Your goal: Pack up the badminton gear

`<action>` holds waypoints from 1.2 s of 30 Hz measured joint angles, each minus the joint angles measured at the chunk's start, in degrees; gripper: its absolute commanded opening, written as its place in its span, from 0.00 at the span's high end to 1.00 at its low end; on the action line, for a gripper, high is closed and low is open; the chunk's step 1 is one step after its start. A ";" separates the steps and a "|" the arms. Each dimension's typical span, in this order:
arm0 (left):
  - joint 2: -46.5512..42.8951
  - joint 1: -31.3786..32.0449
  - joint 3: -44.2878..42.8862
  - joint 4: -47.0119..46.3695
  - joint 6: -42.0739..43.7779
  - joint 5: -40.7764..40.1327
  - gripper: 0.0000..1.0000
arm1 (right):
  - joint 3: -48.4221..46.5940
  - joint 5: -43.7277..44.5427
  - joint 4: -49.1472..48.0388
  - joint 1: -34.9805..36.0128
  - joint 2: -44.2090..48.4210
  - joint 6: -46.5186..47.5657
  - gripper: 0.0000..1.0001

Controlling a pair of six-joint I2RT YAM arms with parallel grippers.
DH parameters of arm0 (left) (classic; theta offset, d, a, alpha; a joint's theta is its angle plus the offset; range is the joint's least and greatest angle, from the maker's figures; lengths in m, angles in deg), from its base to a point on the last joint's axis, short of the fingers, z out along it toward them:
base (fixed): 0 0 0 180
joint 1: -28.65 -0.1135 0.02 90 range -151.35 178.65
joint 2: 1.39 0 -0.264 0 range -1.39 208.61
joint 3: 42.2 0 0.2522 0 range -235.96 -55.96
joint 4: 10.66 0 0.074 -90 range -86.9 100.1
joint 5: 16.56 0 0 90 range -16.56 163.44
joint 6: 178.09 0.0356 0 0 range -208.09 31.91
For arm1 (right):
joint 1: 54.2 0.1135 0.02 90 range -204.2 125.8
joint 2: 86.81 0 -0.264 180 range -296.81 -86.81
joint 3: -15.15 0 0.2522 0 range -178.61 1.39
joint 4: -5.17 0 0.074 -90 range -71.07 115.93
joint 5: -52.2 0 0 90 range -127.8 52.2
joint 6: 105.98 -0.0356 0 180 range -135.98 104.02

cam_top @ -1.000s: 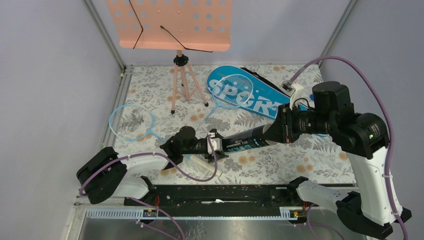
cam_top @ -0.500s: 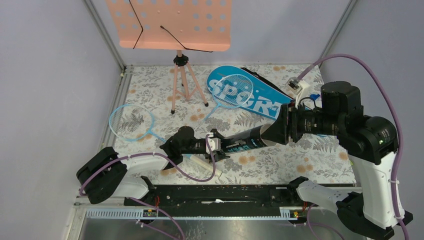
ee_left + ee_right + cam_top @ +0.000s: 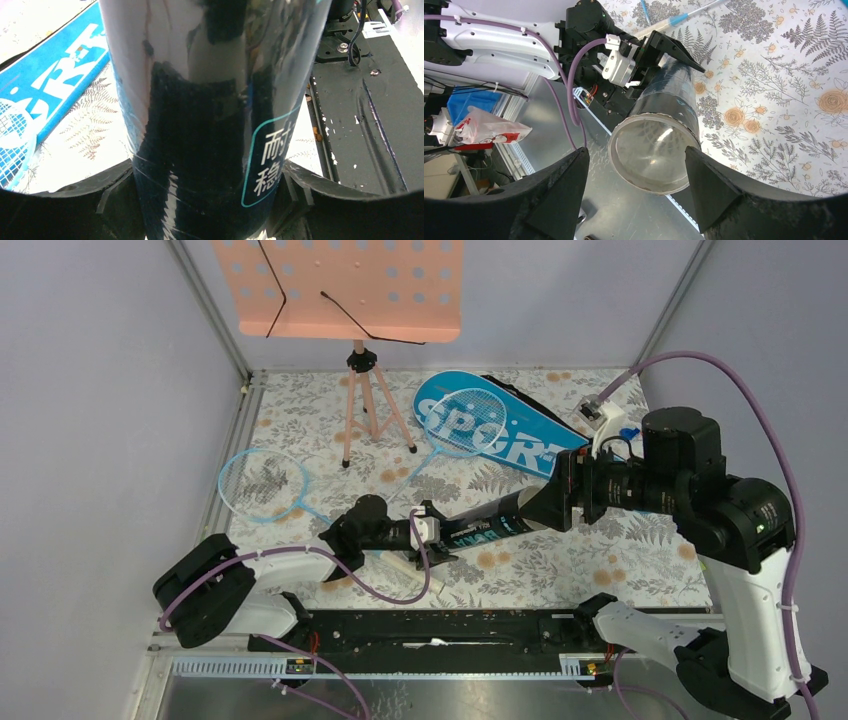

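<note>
Since a second ago the right gripper (image 3: 543, 507) has released the black tube (image 3: 490, 525), and its jaws now stand spread around the end nearer the blue SPORT bag (image 3: 500, 435). The tube slants just on the near side of the bag, pinched only by the left gripper (image 3: 445, 532) at the end away from the bag. Held so, it may droop or slip out.

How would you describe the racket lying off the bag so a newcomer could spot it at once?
Start at the peach music stand at the back and drop to the floral cloth left of its tripod. The light-blue racket lies there on bare cloth; its twin rests its head on the blue SPORT bag.
</note>
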 measured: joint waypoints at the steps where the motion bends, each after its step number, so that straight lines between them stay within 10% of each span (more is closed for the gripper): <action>1: 0.00 -0.02 0.11 0.00 -0.07 0.00 0.76 | 0.39 -0.02 -0.24 0.00 0.07 0.02 0.22; 36: 1.95 -1.86 0.63 2.43 -7.06 -0.42 0.78 | 11.65 -0.15 -18.78 3.30 -0.50 0.66 0.14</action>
